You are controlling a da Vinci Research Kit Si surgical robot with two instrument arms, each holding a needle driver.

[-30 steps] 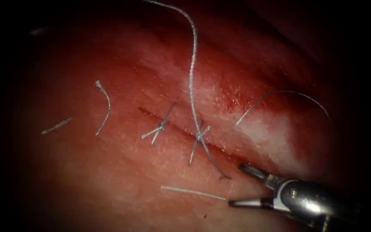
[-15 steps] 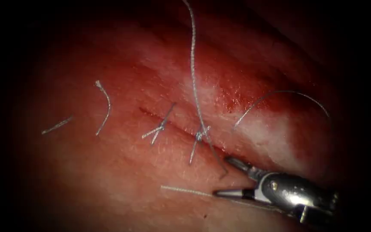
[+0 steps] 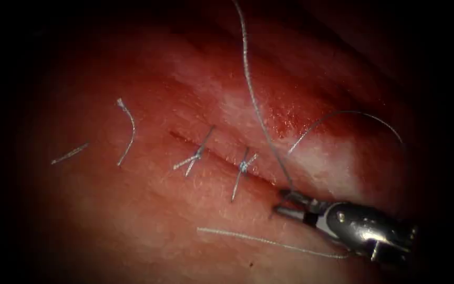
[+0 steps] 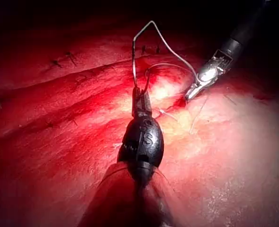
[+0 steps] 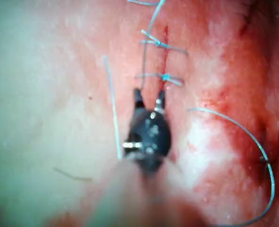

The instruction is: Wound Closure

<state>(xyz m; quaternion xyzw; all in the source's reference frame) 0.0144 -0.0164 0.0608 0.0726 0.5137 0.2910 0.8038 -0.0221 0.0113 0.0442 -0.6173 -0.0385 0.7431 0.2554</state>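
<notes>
The right tool (image 3: 280, 202) is holding its steel jaws narrowly parted over the glistening tissue (image 3: 132, 210), with the twisted thread (image 3: 248, 73) meeting the tip of one jaw. The left tool (image 4: 140, 95) is pinching that thread between closed jaws. A thin curved length of thread is lying beyond the right jaws, right of the cut (image 3: 216, 155). Whether its end is entering the tissue is unclear. A loose cut end of thread (image 3: 237, 235) is lying just beside the right jaws, leaving smooth open tissue past it
</notes>
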